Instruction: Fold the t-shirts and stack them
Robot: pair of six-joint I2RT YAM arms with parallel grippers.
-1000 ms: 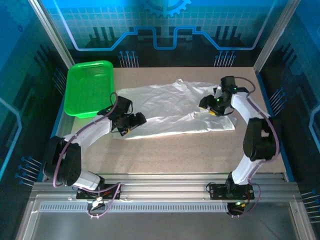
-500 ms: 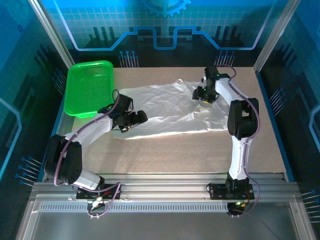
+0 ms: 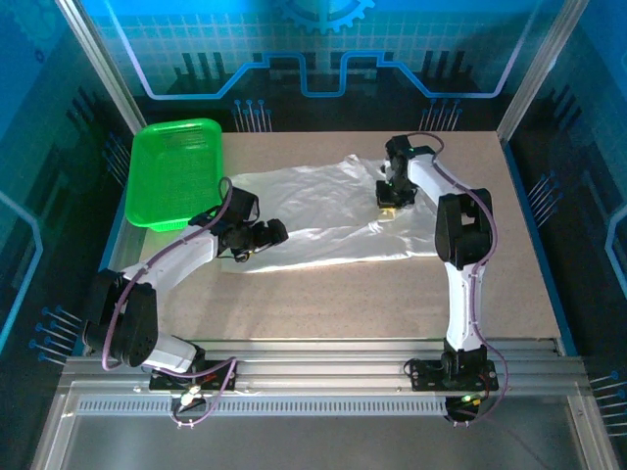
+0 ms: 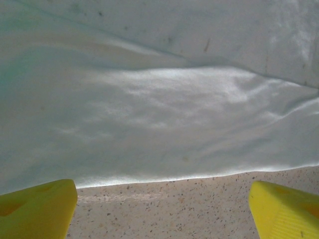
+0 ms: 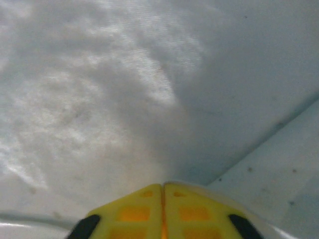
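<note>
A white t-shirt [image 3: 323, 211] lies spread across the middle of the table, plain side up with a few creases. My left gripper [image 3: 277, 233] hovers low at the shirt's near left hem, open; in the left wrist view its yellow fingers [image 4: 37, 209] stand wide apart over bare table, with the hem of the t-shirt [image 4: 164, 114] just beyond them. My right gripper [image 3: 389, 203] is down on the shirt's right part. In the right wrist view the right gripper [image 5: 163, 186] has its fingertips pressed together, and the t-shirt cloth [image 5: 99, 99] creases in toward them.
A green plastic basket [image 3: 176, 171] stands at the far left corner, close behind the left arm. Bare speckled tabletop [image 3: 372, 294] runs between the shirt and the arm bases. Frame posts and blue walls close in the sides and back.
The right gripper has swung left and farther back over the shirt, come down onto the cloth and closed its jaws. The left gripper has barely moved.
</note>
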